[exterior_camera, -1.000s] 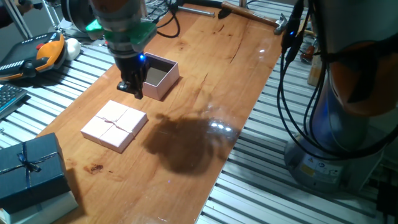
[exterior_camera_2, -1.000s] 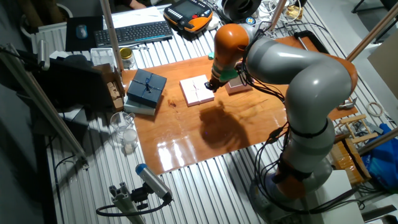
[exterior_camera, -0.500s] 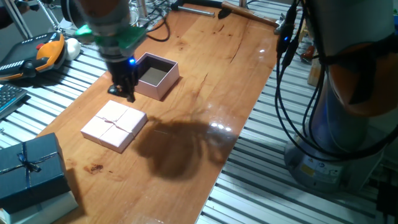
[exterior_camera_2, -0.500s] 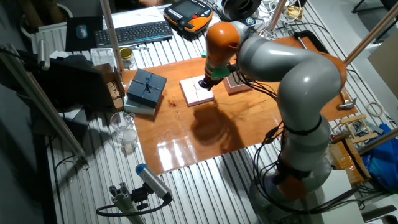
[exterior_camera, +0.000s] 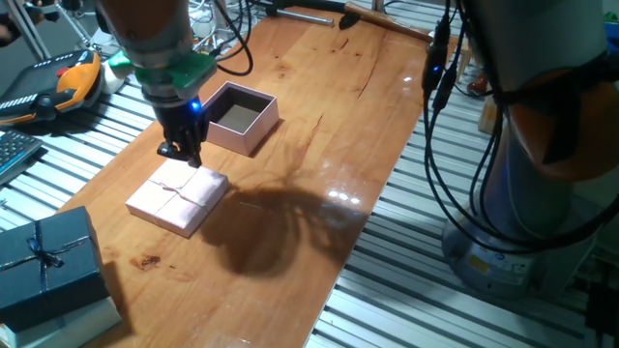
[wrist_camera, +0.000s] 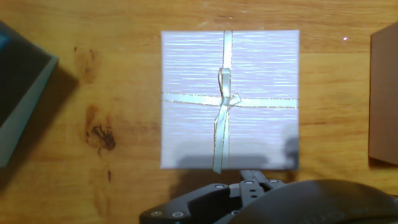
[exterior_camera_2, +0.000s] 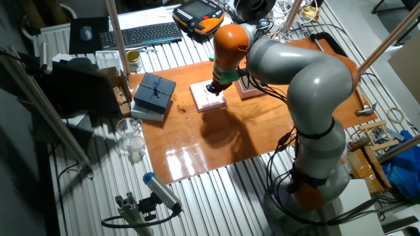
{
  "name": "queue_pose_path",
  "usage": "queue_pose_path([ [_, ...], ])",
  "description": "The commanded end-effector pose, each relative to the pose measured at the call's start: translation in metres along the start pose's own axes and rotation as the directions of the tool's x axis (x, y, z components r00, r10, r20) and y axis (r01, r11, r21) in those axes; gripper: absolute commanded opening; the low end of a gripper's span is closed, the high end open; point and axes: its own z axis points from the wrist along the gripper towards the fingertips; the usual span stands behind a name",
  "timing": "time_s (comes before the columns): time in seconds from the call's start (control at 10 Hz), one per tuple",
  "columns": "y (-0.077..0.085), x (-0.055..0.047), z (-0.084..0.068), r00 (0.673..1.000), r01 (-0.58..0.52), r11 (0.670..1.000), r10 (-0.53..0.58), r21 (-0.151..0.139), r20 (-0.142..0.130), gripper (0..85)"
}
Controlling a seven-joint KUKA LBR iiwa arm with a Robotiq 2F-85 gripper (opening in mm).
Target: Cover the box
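The box (exterior_camera: 240, 118) is a small pale pink open box with a brownish inside, standing on the wooden table. To its near left lies the flat pink lid (exterior_camera: 177, 196) with a string cross. My gripper (exterior_camera: 182, 155) hangs some way above the lid and is shut with nothing held. The hand view looks straight down on the lid (wrist_camera: 230, 99), with the box edge (wrist_camera: 384, 93) at the right border. In the other fixed view my gripper (exterior_camera_2: 213, 88) sits over the lid (exterior_camera_2: 207, 97), and the arm hides part of the box.
A dark blue ribboned box (exterior_camera: 44, 261) stands at the table's near left corner, also at the hand view's left edge (wrist_camera: 18, 106). A keyboard and an orange pendant (exterior_camera: 68, 82) lie beyond the table's left side. The wooden table (exterior_camera: 329, 106) stretches right.
My gripper has moved from beside the box's near wall toward the lid and now hovers over it. The box and lid have not moved.
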Motion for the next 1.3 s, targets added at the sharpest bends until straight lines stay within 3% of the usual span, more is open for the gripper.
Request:
queue_pose_path([
  [0.0,0.000,-0.002,0.005,1.000,-0.003,1.000,0.003,0.000,0.001,0.0],
  [0.5,0.002,-0.010,0.029,1.000,-0.019,1.000,0.019,-0.017,0.000,0.0],
  [0.7,0.002,-0.010,0.029,1.000,-0.022,1.000,0.022,-0.006,0.001,0.0],
  [0.9,0.002,-0.010,0.029,1.000,-0.002,1.000,0.002,-0.002,-0.017,0.0],
  [1.0,0.002,-0.010,0.029,1.000,-0.003,1.000,0.003,0.005,-0.002,0.0],
  [1.1,0.002,-0.010,0.029,1.000,0.003,1.000,-0.003,0.012,-0.003,0.0],
  [1.2,0.002,-0.010,0.029,1.000,0.006,1.000,-0.006,-0.003,0.011,0.0],
])
